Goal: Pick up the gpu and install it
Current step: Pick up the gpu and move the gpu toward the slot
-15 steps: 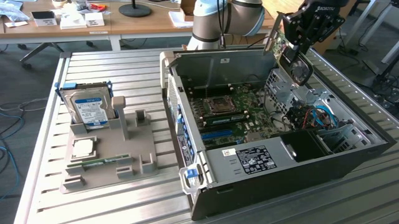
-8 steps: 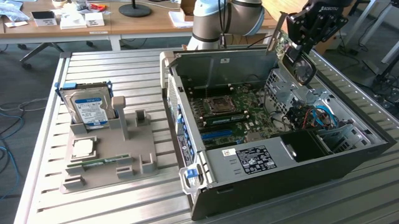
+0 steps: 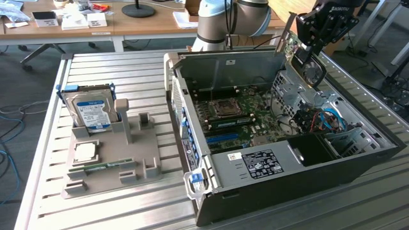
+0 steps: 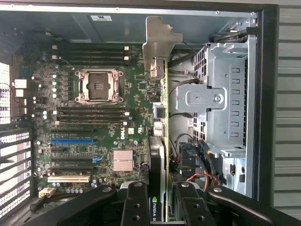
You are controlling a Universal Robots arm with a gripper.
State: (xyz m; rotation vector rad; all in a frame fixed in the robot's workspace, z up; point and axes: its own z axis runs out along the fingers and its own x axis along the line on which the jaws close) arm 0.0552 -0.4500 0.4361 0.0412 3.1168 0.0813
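Note:
My gripper hangs over the far right corner of the open computer case, shut on the gpu. The gpu is a green card with a black fan block and a silver end bracket, held edge-down above the case. In the wrist view the gpu runs edge-on away from my gripper, its silver bracket toward the case's rear wall. It hovers over the gap between the motherboard and the metal drive cage. The blue slot lies off to one side of the card.
At the exterior view's left, a grey holder carries a hard drive, a processor chip and a memory stick. All rests on a slatted metal table. Cables crowd the case beside the cage.

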